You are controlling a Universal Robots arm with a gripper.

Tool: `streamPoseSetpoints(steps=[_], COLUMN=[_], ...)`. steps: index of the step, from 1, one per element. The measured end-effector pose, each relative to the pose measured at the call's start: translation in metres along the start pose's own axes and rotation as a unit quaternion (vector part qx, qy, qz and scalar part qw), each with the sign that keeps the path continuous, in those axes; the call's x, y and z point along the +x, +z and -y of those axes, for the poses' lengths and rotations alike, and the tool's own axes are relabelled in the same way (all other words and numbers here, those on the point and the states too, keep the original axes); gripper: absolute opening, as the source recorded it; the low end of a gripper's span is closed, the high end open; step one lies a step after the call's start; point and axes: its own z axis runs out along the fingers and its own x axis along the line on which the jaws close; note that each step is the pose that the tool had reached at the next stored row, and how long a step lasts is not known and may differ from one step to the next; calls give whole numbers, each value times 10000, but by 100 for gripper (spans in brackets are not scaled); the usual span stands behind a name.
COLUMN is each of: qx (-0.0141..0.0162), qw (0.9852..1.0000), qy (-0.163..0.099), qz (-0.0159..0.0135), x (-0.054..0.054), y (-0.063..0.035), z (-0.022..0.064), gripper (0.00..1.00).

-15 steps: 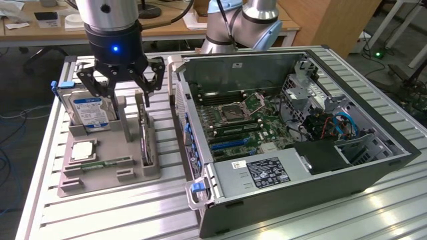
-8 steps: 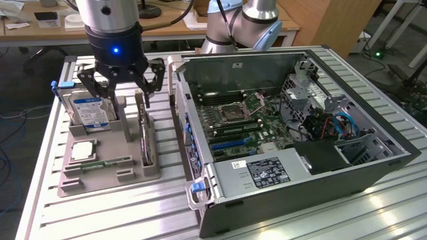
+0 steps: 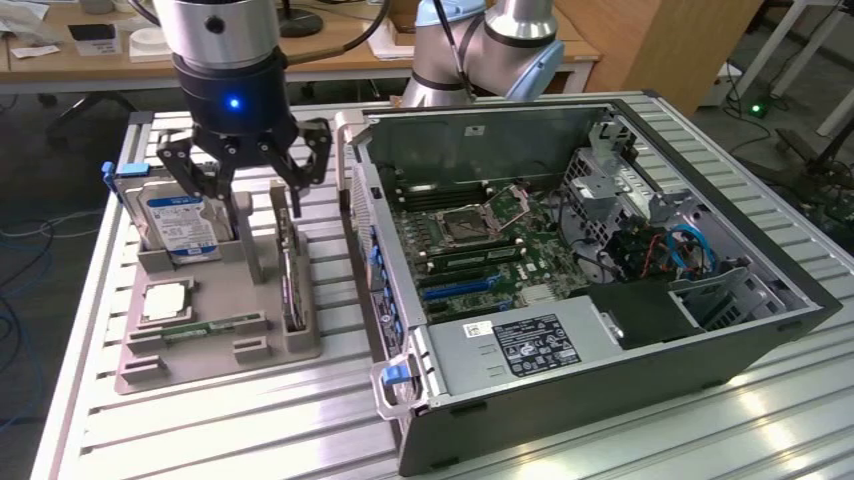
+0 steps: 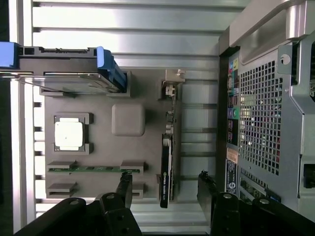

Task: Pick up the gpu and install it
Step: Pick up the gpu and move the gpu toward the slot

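The gpu (image 3: 290, 275) stands on its long edge in a slot along the side of the grey holder tray (image 3: 247, 300) nearest the computer case. In the wrist view the gpu (image 4: 168, 157) appears edge-on, a thin dark card with its silver bracket at one end. My gripper (image 3: 251, 195) hangs open above the tray's case-side edge, over the card and apart from it. In the wrist view the gripper (image 4: 166, 186) has its two black fingers on either side of the card's line, with nothing held.
The tray (image 4: 147, 98) also holds a hard drive with blue rails (image 3: 180, 225), a silver processor (image 3: 167, 300) and a memory stick (image 3: 200, 328). The open computer case (image 3: 587, 260), at the exterior view's right, exposes the motherboard with blue slots (image 3: 461, 290).
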Motion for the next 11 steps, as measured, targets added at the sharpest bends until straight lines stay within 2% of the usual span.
streamPoseSetpoints(steps=[11], qx=[0], qw=[10000], qy=[-2], qz=[0], x=[-13], y=[28], z=[0], gripper=[65])
